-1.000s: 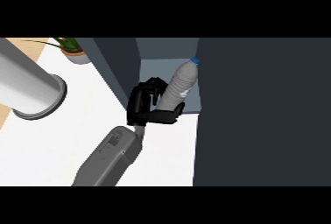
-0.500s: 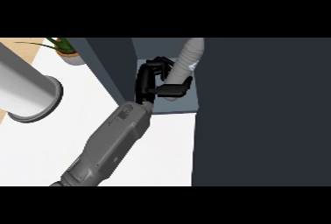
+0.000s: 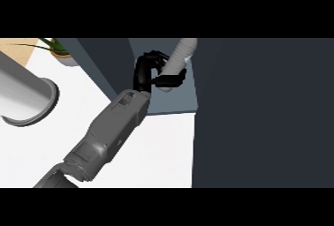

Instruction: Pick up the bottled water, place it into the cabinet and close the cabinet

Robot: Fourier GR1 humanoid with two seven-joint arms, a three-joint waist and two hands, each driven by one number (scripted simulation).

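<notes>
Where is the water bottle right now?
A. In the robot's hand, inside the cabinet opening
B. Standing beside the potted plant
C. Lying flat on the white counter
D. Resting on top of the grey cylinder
A: the hand has its fingers and thumb curled round the bottle, which is tilted inside the cabinet opening, apart from the potted plant and the grey cylinder.

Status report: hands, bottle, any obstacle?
Left hand shut on bottle. Right hand not in view. Bottle inside cabinet, tilted. Nothing blocking seen.
</notes>
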